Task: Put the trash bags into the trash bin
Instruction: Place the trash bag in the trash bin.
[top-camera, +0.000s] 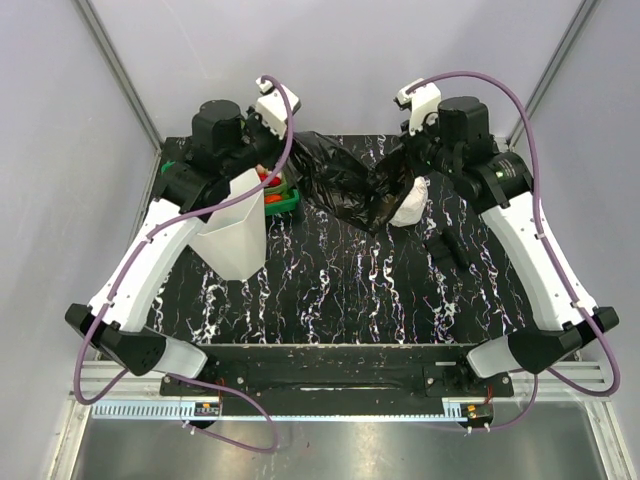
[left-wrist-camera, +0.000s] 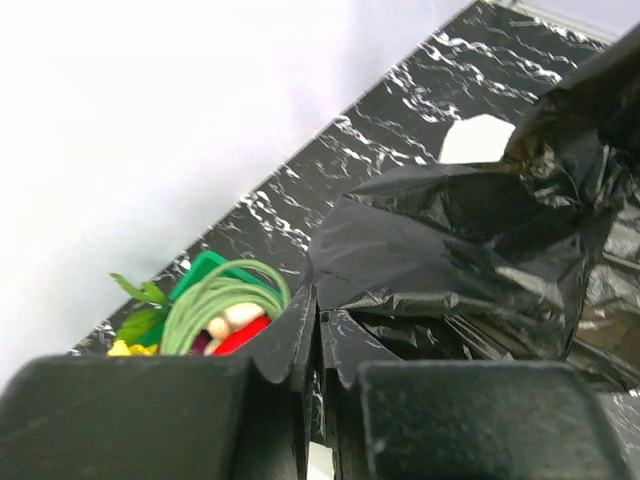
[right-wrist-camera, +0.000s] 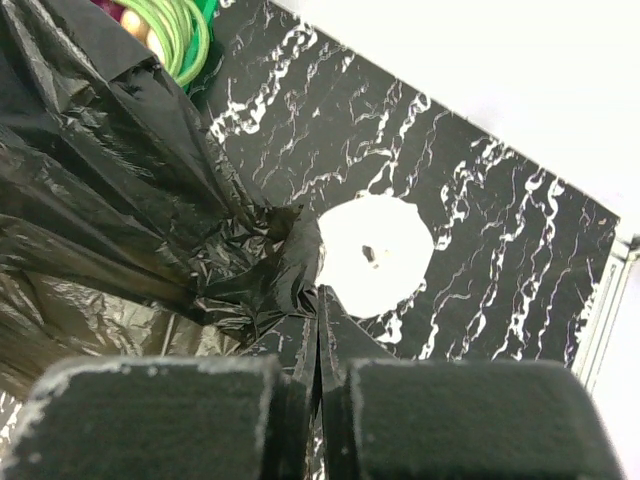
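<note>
Holding trash bags (top-camera: 345, 185) at upper middle, left jaws and right jaws both closed on film; risks tearing if pulled apart, or missing trash bin (top-camera: 235, 235) at left.

No legible writing
Nothing reads on the trash bin (top-camera: 232, 225) or trash bags (top-camera: 345, 185); the stickers (top-camera: 207, 407) on the front rail (top-camera: 330, 408) are too small.

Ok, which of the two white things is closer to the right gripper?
The small rounded white roll, lying right beside the right gripper that pinches the black trash bag. The tall white trash bin is far off, by the left arm.
</note>
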